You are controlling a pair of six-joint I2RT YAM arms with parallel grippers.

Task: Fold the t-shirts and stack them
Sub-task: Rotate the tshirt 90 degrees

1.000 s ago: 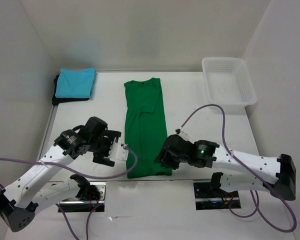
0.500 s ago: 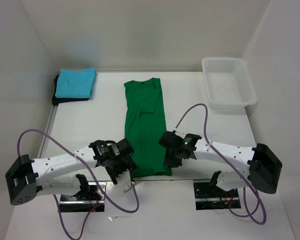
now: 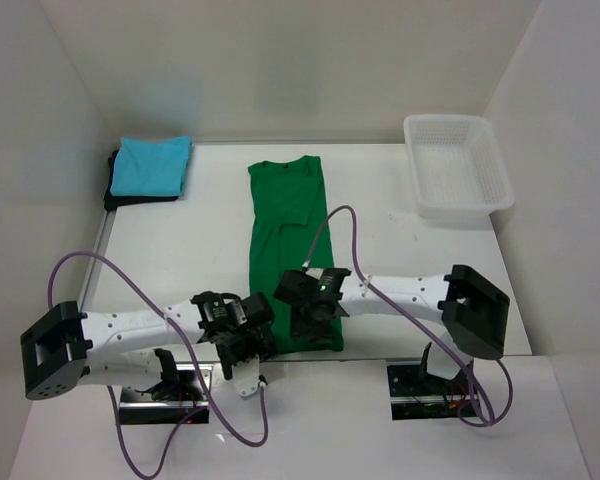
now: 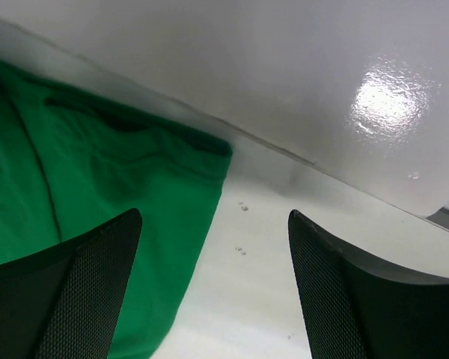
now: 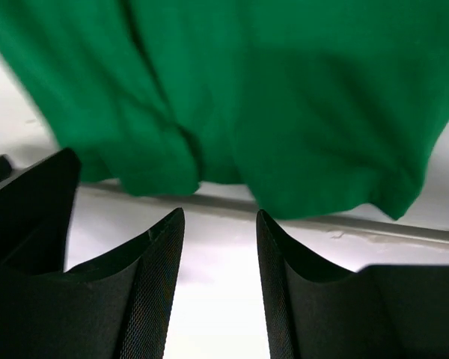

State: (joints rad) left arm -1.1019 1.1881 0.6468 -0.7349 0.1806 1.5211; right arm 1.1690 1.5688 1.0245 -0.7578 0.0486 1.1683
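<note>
Shirt [image 3: 290,235], green, lying flat on table [image 3: 180,250], left claw [image 4: 213,224] spread wide by its near corner, right claw [image 5: 220,217] half spread at its hem, both empty.

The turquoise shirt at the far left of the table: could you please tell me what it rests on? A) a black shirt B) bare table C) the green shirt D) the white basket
A: the turquoise shirt lies folded on a black shirt whose edges show beneath it.
</note>
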